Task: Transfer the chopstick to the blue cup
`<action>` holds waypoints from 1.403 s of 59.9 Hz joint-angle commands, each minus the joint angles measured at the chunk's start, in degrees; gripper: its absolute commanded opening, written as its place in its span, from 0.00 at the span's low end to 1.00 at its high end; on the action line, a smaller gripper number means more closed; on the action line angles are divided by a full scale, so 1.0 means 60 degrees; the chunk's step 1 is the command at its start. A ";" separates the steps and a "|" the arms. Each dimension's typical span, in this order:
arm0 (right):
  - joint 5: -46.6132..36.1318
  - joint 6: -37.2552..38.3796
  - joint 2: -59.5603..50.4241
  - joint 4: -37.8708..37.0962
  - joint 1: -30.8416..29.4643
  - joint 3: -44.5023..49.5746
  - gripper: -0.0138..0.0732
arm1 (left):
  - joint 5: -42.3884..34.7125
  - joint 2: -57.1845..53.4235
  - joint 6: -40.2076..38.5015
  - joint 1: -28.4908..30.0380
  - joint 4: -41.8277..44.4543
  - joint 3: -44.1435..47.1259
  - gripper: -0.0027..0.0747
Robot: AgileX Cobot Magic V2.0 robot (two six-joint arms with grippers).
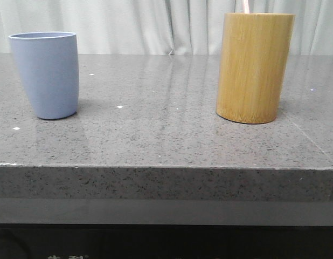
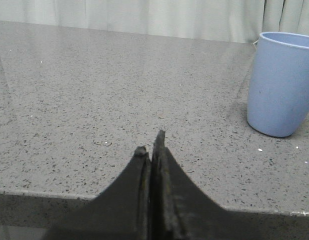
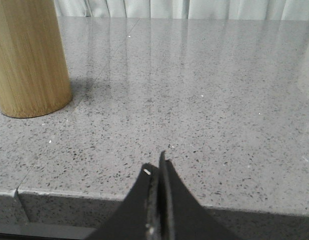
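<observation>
The blue cup (image 1: pixel 46 74) stands upright on the left of the grey stone table (image 1: pixel 166 135). It also appears in the left wrist view, blue cup (image 2: pixel 280 85), well ahead and to one side of my left gripper (image 2: pixel 151 145). That gripper is shut with nothing between its fingers, hovering near the table's front edge. A short pale pink tip of the chopstick (image 1: pixel 245 6) sticks up out of the tan bamboo holder (image 1: pixel 255 67) on the right. My right gripper (image 3: pixel 157 162) is shut and empty near the front edge, with the bamboo holder (image 3: pixel 28 57) ahead and off to one side.
The table's front edge (image 1: pixel 166 168) runs across the near side. A seam in the stone (image 1: pixel 312 137) runs toward the front right corner. Pale curtains (image 1: pixel 155 27) hang behind the table. A wide stretch of bare stone separates cup and holder.
</observation>
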 commanded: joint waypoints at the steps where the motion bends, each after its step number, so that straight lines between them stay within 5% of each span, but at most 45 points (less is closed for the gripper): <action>1: -0.0805 -0.0024 -0.0204 -0.0057 -0.0067 -0.0054 0.06 | -0.0882 -0.0225 -0.0085 0.0016 -0.0104 0.0075 0.01; 20: -0.1121 -0.0024 -0.0204 0.0035 -0.0040 -0.0895 0.06 | -0.2932 -0.0225 -0.0085 0.0016 -0.0104 -0.0342 0.01; 41: 0.0029 -0.0024 0.2026 0.0043 -0.0040 -0.4641 0.06 | 0.0325 0.2097 -0.0085 0.0016 -0.0086 -0.4363 0.01; 52: 0.1155 -0.0024 0.4176 0.0058 -0.0040 -0.6463 0.06 | 0.0436 0.4149 -0.0030 0.0016 -0.0087 -0.5523 0.01; 66: 0.1362 -0.0024 0.4840 0.0058 -0.0040 -0.6811 0.07 | 0.0274 0.4865 -0.0030 0.0016 -0.0087 -0.5681 0.03; 72: 0.1422 -0.0024 0.4840 0.0058 -0.0040 -0.6811 0.17 | 0.0274 0.4865 -0.0015 0.0016 -0.0069 -0.5681 0.22; 75: 0.1448 -0.0024 0.4840 0.0058 -0.0040 -0.6811 0.27 | 0.0274 0.4865 -0.0015 0.0016 0.0029 -0.5681 0.38; 78: 0.1466 -0.0024 0.4840 0.0058 -0.0040 -0.6811 0.42 | 0.0274 0.4865 -0.0015 0.0016 0.0098 -0.5661 0.61; 84: 0.1468 -0.0024 0.4840 0.0058 -0.0040 -0.6811 0.70 | 0.0274 0.4865 -0.0015 0.0016 0.0087 -0.5661 0.91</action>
